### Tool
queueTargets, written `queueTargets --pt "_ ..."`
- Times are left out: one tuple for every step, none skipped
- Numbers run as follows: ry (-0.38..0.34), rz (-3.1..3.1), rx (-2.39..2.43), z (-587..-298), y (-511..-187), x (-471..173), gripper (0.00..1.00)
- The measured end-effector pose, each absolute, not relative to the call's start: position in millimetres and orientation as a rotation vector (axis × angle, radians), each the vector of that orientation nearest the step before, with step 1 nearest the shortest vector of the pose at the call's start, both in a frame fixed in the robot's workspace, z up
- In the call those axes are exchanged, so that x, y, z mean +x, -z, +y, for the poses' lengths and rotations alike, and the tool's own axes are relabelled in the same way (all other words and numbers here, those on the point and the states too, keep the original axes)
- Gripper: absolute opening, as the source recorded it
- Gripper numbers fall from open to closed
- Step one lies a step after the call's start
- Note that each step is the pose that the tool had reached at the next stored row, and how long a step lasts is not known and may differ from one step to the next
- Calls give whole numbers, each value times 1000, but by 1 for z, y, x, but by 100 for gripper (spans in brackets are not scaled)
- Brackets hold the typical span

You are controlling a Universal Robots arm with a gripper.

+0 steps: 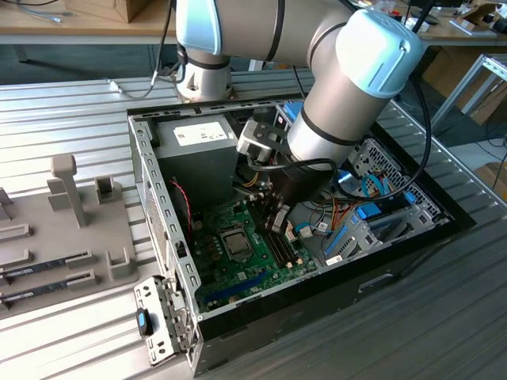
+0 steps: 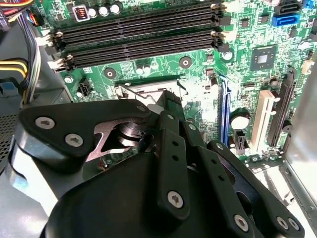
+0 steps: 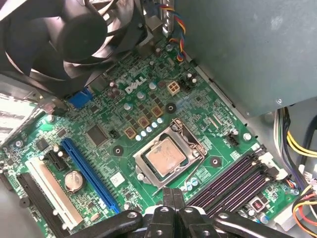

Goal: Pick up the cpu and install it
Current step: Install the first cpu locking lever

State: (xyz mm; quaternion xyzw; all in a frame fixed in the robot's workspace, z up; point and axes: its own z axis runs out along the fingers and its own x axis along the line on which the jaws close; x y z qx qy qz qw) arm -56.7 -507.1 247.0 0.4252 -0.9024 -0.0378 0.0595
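pincer (image 1: 279, 215) is down inside the open pc case (image 1: 142, 158), hovering over the green motherboard (image 1: 238, 273) next to the ram slots (image 1: 279, 247). fingertips (image 3: 173, 198) look pressed together with nothing between them, so closed and empty.

cpu (image 3: 166, 157) is already in the socket (image 3: 195, 144), silver top facing up, metal frame around it. it sits just ahead of the fingertips in the first wrist view, close but not touching. in the exterior view the cpu (image 1: 235, 242) is near the pincer, toward the exterior view's left of it and a bit lower on the board.

second wrist view: black pincer body (image 2: 173, 163) covers most of the socket (image 2: 143, 89), whose edge shows past it; ram slots (image 2: 138, 34) beyond that, all four empty. blue slot (image 3: 89, 171) and coin cell (image 3: 73, 181) off to the side of the socket, away from the pincer. black fan (image 3: 64, 34) on the far side of the board. grey psu (image 1: 198, 146) to the exterior view's left of the arm, well apart from the cpu. tray (image 1: 47, 253) with ram sticks (image 1: 43, 267) lies outside the case.
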Motion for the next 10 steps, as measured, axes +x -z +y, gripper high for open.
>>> queueTargets --pt "119 -2733 1289 -507 -247 -57 11" --pt "125 -2735 1290 -507 -249 -57 11" --pt "130 -2736 1291 -507 -251 -57 11" --pt "137 -2737 1292 -507 -255 -57 11" --pt "141 -2738 1293 -507 -257 -57 11" --pt "144 -2738 1293 -507 -259 -57 11" --pt "148 -2739 1294 -507 -259 -57 11" --pt "153 -2740 1295 -507 -259 -57 11" --pt "161 -2742 1296 -507 -259 -57 11" --pt "201 -2749 1303 -507 -259 -57 11"
